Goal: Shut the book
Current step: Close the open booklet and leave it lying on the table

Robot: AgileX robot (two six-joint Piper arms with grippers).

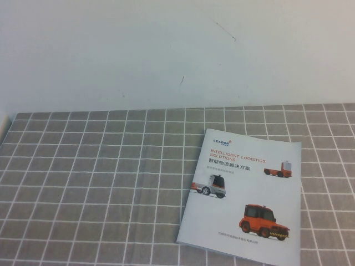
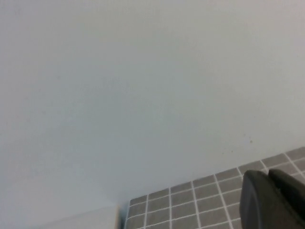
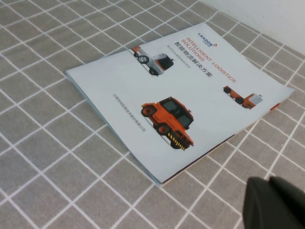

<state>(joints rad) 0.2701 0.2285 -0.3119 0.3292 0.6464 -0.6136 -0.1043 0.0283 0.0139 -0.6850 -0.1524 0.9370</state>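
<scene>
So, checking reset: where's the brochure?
High view: closed brochure lies on the checked tablecloth, robot's right, near the front. Left gripper and right gripper sit outside that view.

White book (image 1: 244,194), grey checked tablecloth (image 1: 83,183)

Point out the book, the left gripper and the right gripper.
book (image 1: 244,194), high view, middle of its closed front cover.
left gripper (image 2: 272,198), left wrist view, its dark tip, above the checked cloth (image 2: 205,200).
right gripper (image 3: 275,202), right wrist view, its dark tip, near the book.
</scene>
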